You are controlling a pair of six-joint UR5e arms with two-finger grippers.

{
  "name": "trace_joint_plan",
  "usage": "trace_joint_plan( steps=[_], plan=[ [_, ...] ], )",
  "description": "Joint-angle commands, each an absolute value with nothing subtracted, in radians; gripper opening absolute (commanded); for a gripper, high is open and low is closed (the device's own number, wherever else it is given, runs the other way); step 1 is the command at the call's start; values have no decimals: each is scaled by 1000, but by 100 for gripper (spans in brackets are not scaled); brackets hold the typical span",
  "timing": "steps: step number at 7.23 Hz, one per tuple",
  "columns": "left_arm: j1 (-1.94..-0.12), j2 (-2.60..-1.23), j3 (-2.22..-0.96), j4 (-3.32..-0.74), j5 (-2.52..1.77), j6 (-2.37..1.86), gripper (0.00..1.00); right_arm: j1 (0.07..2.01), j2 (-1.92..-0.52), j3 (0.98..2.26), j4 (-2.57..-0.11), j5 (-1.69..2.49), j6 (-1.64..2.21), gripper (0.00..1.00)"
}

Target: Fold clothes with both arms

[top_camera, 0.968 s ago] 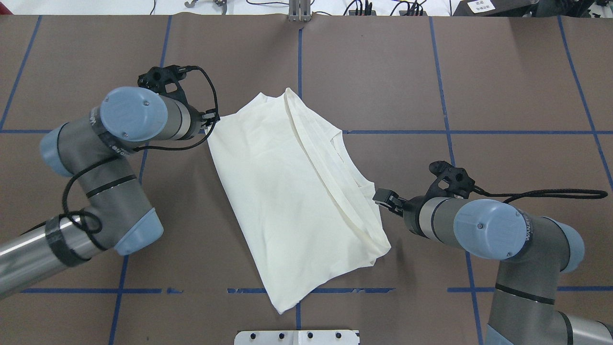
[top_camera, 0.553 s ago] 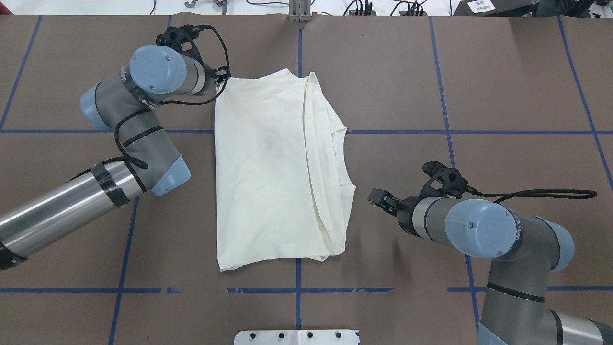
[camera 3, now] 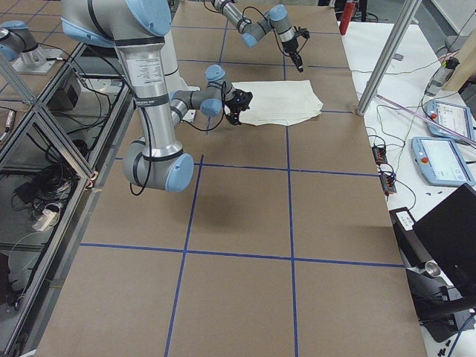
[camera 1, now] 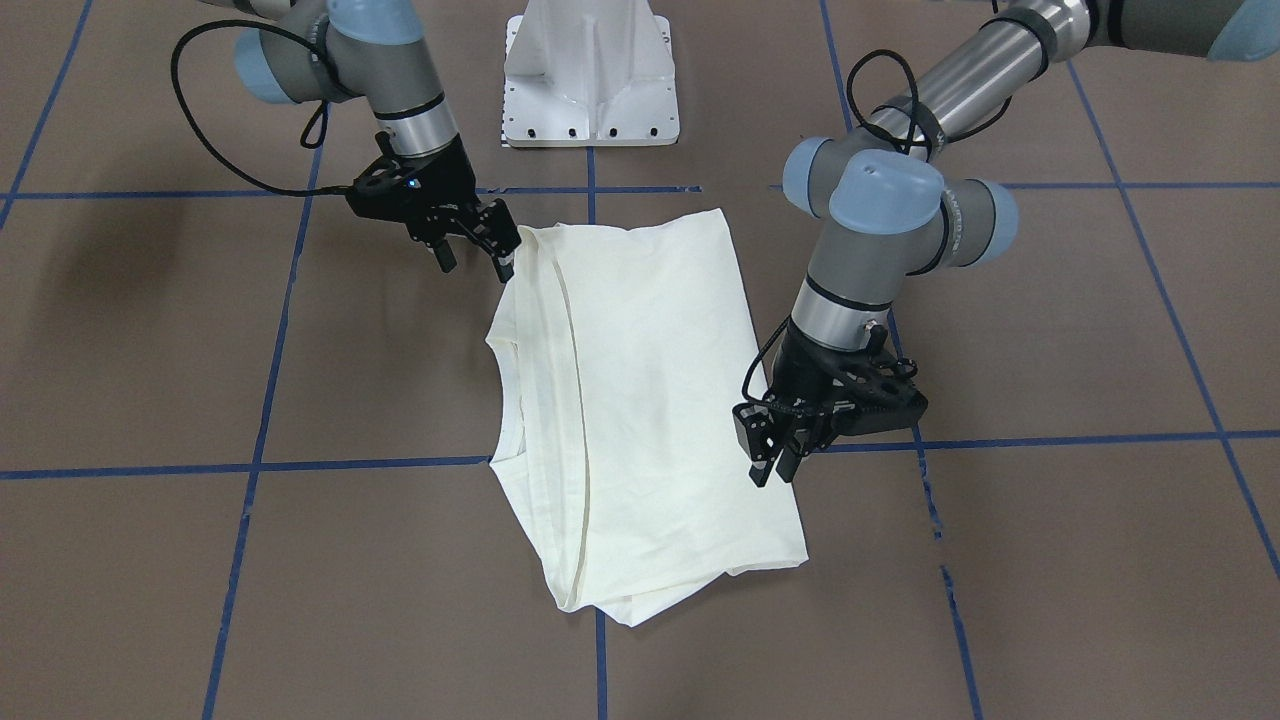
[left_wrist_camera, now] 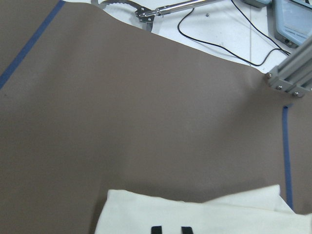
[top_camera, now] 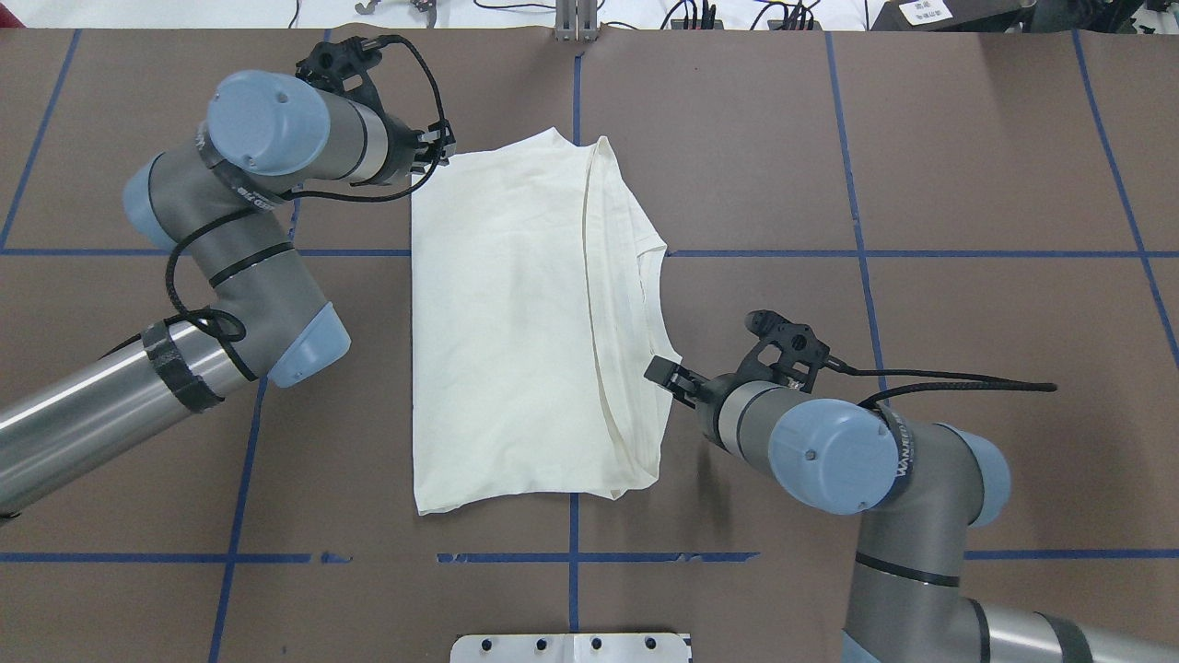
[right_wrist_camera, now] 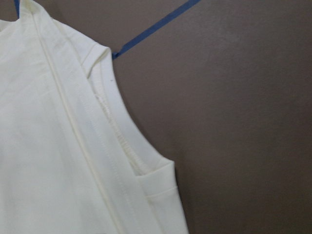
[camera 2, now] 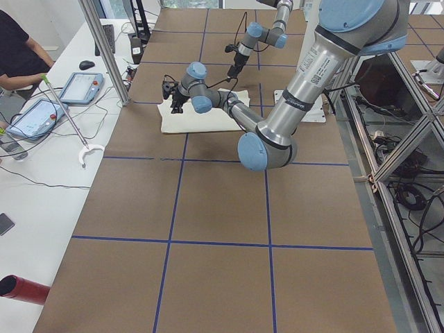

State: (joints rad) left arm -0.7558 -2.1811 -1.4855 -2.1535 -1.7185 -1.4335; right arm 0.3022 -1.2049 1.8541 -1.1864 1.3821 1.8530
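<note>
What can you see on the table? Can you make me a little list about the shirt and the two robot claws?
shirt: cream T-shirt, folded into a rough rectangle, lying flat on the brown table
side up: plain, no print showing
neckline: on the edge toward the right gripper
left gripper: at the shirt's far corner, fingers slightly apart, nothing visibly pinched
right gripper: open, beside the shirt's edge near the neckline, holding nothing

left of shirt [top_camera: 507,322]: left arm [top_camera: 239,267] elbow close by
right of shirt: right gripper [top_camera: 665,376] at edge
far right: table [top_camera: 967,166] free
</note>
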Motion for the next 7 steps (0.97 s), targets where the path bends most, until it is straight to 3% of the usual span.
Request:
trace_joint_plan(
  steps=[1, 6, 7],
  plan=[
    [-753, -2122, -1580, -2126, -1733, -1445, 40, 270, -1067, 1734, -1190, 1347, 1850, 86],
    [-752, -2120, -1575, -2125, -1735, -1445, 40, 204, -1068, 1749, -1235, 1347, 1491, 43],
    [-752, -2120, -1575, -2125, -1735, -1445, 40, 206, -1077, 1753, -1236, 1348, 1477, 25]
  ],
)
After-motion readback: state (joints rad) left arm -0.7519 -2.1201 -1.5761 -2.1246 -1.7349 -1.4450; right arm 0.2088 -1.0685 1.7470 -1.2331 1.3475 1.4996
